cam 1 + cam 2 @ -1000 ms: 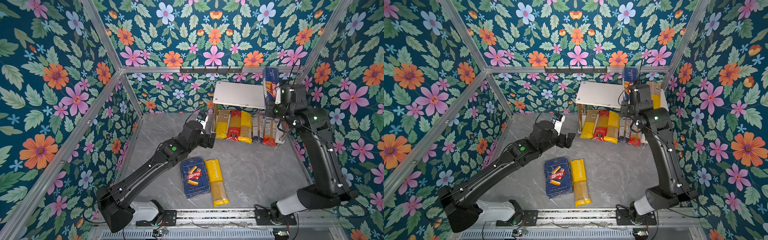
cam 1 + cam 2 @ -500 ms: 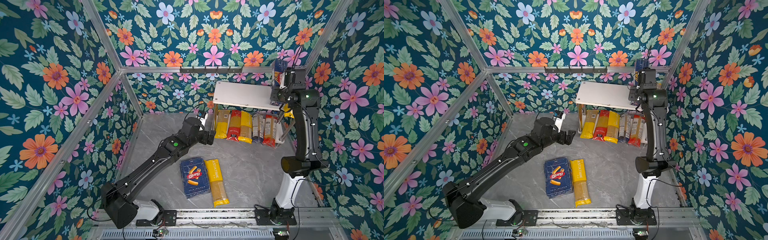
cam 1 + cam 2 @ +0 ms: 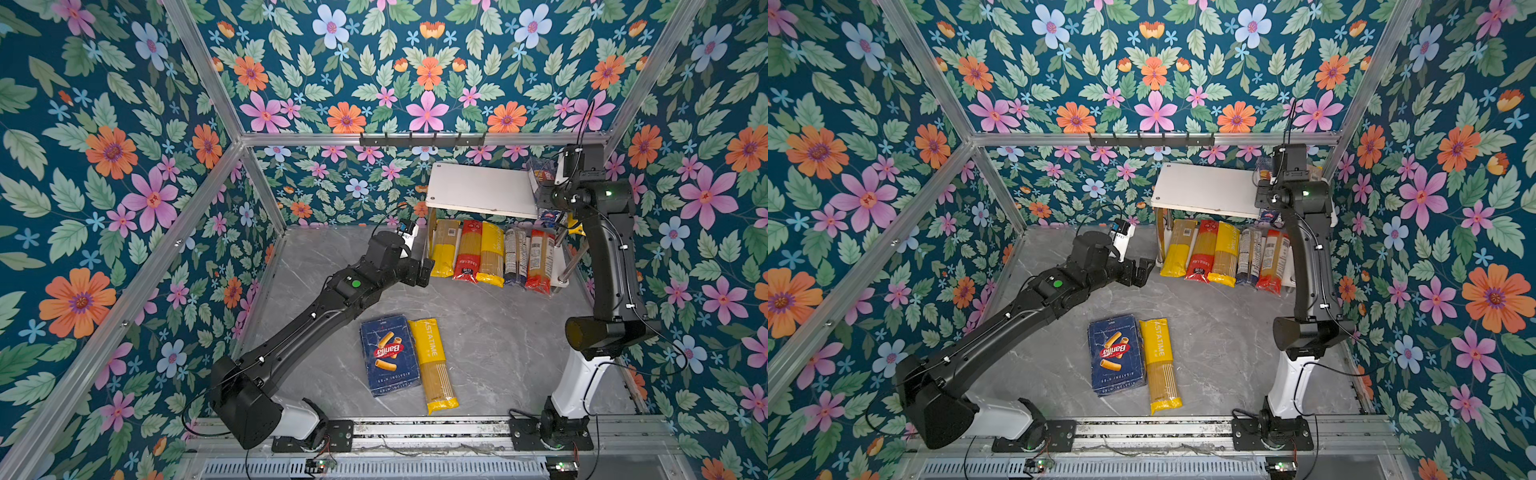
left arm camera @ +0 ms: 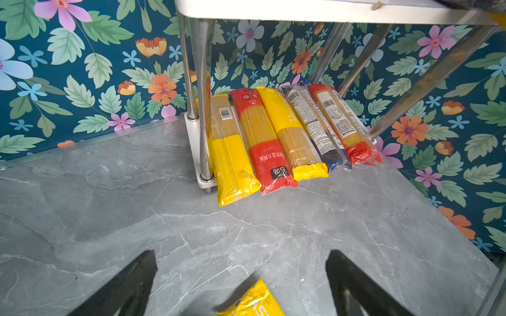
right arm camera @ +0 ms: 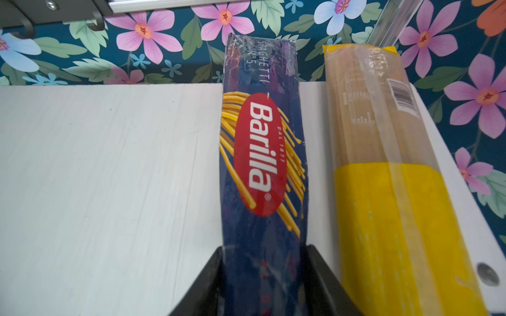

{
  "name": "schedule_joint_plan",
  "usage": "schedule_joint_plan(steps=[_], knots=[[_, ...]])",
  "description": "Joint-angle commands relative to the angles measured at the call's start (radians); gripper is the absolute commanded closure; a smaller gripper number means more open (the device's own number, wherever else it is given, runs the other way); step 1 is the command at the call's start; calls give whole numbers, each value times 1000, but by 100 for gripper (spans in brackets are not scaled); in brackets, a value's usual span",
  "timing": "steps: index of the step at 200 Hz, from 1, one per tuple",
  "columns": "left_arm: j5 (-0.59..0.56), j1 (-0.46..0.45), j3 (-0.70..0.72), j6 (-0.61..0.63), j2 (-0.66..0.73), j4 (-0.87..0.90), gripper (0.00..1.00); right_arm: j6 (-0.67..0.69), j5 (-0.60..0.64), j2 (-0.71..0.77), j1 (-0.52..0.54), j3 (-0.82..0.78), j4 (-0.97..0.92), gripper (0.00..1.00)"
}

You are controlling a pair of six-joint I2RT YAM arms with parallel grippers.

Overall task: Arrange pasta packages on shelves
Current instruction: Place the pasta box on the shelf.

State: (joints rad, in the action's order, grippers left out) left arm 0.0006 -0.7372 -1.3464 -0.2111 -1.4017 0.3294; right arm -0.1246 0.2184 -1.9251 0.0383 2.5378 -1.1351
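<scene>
The shelves (image 3: pixel 478 187) stand at the back right, a white two-tier rack on chrome posts. On the top board, my right gripper (image 5: pixel 262 254) is opening around the near end of a dark-blue Barilla spaghetti pack (image 5: pixel 260 153), which lies flat beside a yellow-and-clear bag (image 5: pixel 383 177). Several spaghetti bags (image 3: pixel 490 257) lie side by side on the lower board (image 4: pixel 191 128). A wide blue Barilla pack (image 3: pixel 388 355) and a yellow bag (image 3: pixel 432 365) lie on the floor in front. My left gripper (image 3: pixel 424 270) hangs open and empty over the floor by the rack's left front post (image 4: pixel 205 109).
A black hook rail (image 3: pixel 422 139) runs along the back wall above the rack. Flowered walls close in on three sides, with the right wall close behind the rack. Grey marble floor (image 3: pixel 498 340) lies between the arms' bases. The left part of the top board (image 5: pixel 109 177) is bare.
My right arm has carried the Barilla spaghetti pack back and to the right along the top board, next to the yellow bag. My left gripper has edged closer to the rack, still open.
</scene>
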Motion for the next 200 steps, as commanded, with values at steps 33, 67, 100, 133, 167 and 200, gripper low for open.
schedule_joint_plan(steps=[33,67,100,133,167,200], knots=[[10,13,21,0,20,-24,0,-4,41,-24,-23,35,23,53],[10,16,33,-4,30,-27,0,-4,64,-22,-24,26,22,45],[10,21,43,-7,38,-28,0,2,47,-11,-29,8,21,28],[7,27,56,-15,56,-27,0,-3,-12,42,-29,-34,29,10],[4,39,84,-33,87,-29,0,-7,-60,142,-28,-141,83,4],[-5,48,128,-49,129,-23,0,-3,-48,242,25,-233,95,4]])
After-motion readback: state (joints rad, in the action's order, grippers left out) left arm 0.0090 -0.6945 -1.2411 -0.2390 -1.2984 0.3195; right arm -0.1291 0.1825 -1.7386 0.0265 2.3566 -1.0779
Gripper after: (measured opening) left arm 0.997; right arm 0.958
